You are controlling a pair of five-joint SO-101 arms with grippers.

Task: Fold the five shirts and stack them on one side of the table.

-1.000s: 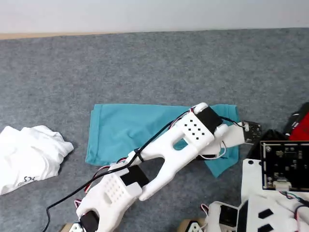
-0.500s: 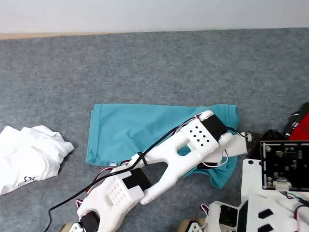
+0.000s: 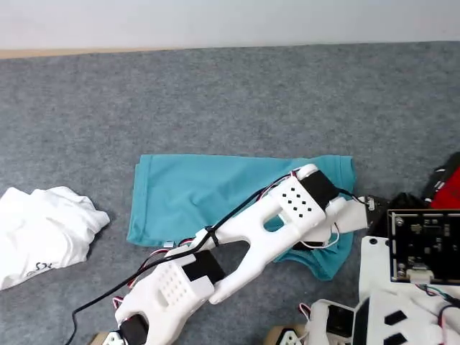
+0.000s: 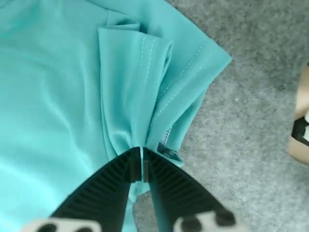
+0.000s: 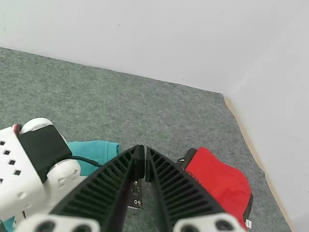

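One teal shirt (image 3: 194,194): hem pinched in L gripper (image 4: 143,158); R gripper (image 5: 144,153) closed.

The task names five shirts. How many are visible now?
3: a teal shirt spread mid-table, pinched by the left gripper; a crumpled white shirt at the high view's left edge; a red shirt at its right edge. Others may be hidden.

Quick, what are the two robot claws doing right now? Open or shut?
Left gripper: shut, pinching a bunched edge of the teal shirt.
Right gripper: shut, holding nothing.
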